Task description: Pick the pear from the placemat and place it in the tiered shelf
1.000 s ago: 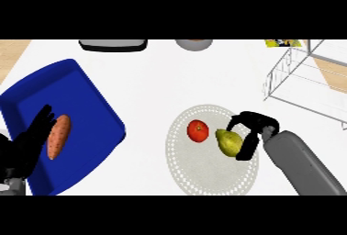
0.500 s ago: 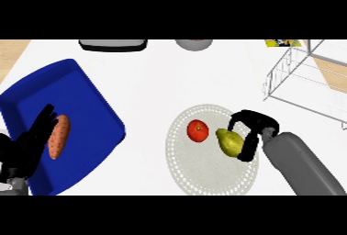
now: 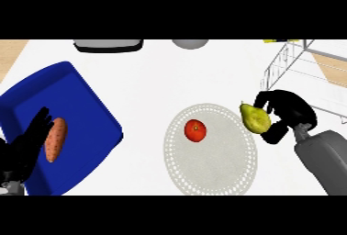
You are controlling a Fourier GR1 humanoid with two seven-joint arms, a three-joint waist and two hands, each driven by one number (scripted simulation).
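My right hand [image 3: 288, 112] is curled round a yellow-green pear [image 3: 255, 118] and holds it over the right rim of the round pale placemat [image 3: 210, 160]. A red tomato [image 3: 196, 130] lies on the placemat, left of the pear. The wire tiered shelf [image 3: 298, 64] stands at the upper right, just beyond the hand. My left hand [image 3: 27, 147] rests open at the lower left, over the blue tray.
A blue tray [image 3: 81, 114] on the left holds an orange sweet potato [image 3: 54, 139]. A dark grey flat item [image 3: 108, 45] and a grey round object [image 3: 190, 43] sit at the counter's far edge.
My right hand has carried the pear up and to the right, from the placemat's middle to its right rim, closer to the shelf. The left hand stays put.
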